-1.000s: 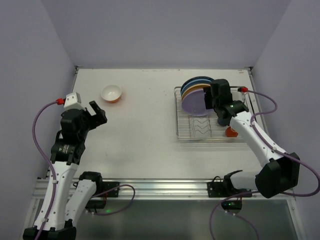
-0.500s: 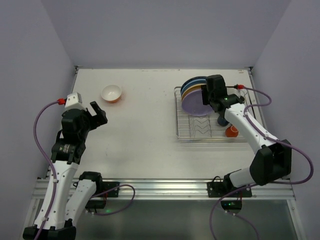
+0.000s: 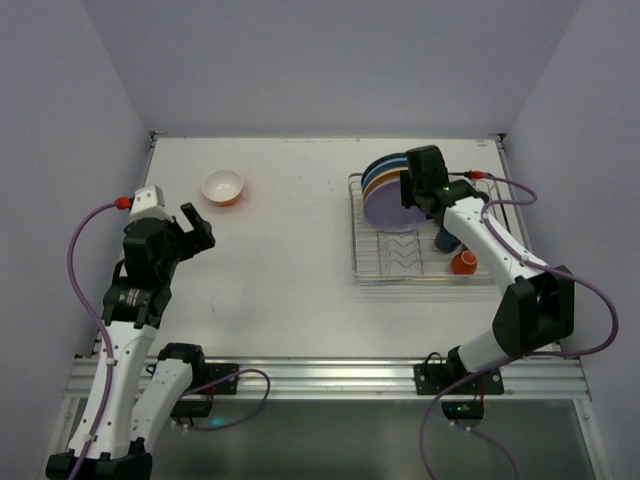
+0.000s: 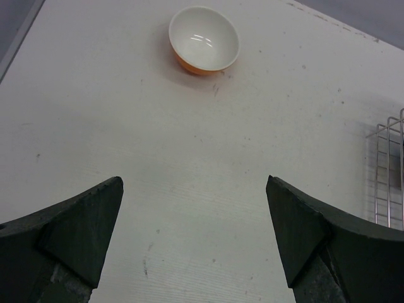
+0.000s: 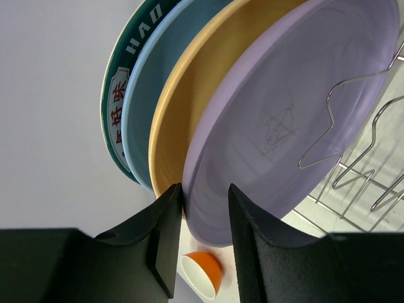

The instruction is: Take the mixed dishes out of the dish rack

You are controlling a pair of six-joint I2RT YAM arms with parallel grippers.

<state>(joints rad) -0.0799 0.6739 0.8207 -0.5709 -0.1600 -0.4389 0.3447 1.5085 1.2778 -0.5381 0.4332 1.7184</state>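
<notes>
**Right end effector** (image 5: 205, 196): fingers straddle the upper rim of the lilac plate (image 5: 297, 107). One finger sits in the slot between it and the yellow plate (image 5: 180, 113); the other is on the lilac plate's open face. Cannot tell whether the pads are pressing yet.

**Plates:** the lilac plate stands on edge in the dish rack (image 3: 390, 262), frontmost of four. On the far side of the end effector's inner finger are the yellow, blue (image 5: 140, 120) and dark-rimmed (image 5: 115, 95) plates, nested close. An orange mug (image 5: 203, 271) lies to the right of the end effector, in the rack.

**Handling (judgement):**
- The plate looks stiff, smooth and probably light, melamine-like.
- A glossy rim could slip or swing in a two-finger pinch.
- Grip deep over the rim and lift along the divider slot.
- The zigzag wire crosses the plate's face and may snag it.
- The yellow neighbour could drag along.

**Left end effector** (image 4: 192, 186): fingers spread wide and empty above the counter (image 4: 208, 145). The orange bowl (image 4: 204, 39) is ahead of it, well apart.
</notes>
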